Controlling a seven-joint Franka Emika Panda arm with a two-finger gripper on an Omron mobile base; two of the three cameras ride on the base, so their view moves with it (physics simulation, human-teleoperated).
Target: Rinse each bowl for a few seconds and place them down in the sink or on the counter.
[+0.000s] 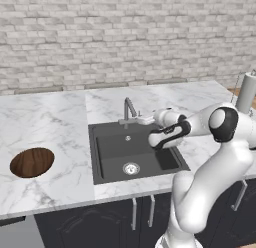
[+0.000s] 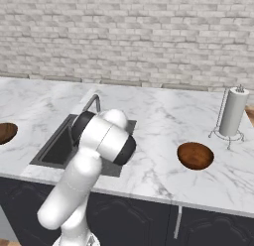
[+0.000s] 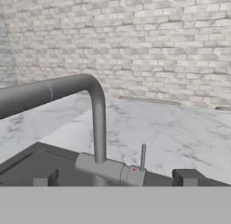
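Facing the faucet (image 3: pixel 97 123) over the sink (image 1: pixel 135 157), the tool (image 3: pixel 115 178) is shown spread wide and empty, with both bowls (image 1: pixel 32 162) (image 2: pixel 195 155) left on the counter (image 2: pixel 163 121), well apart to either side.

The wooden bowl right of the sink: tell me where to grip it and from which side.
Grip the bowl by its rim, coming down from above with one jaw inside and one outside. It sits upright and shallow on the counter, so its low sides offer little to pinch. The near edge looks best: the paper towel holder stands close behind it.
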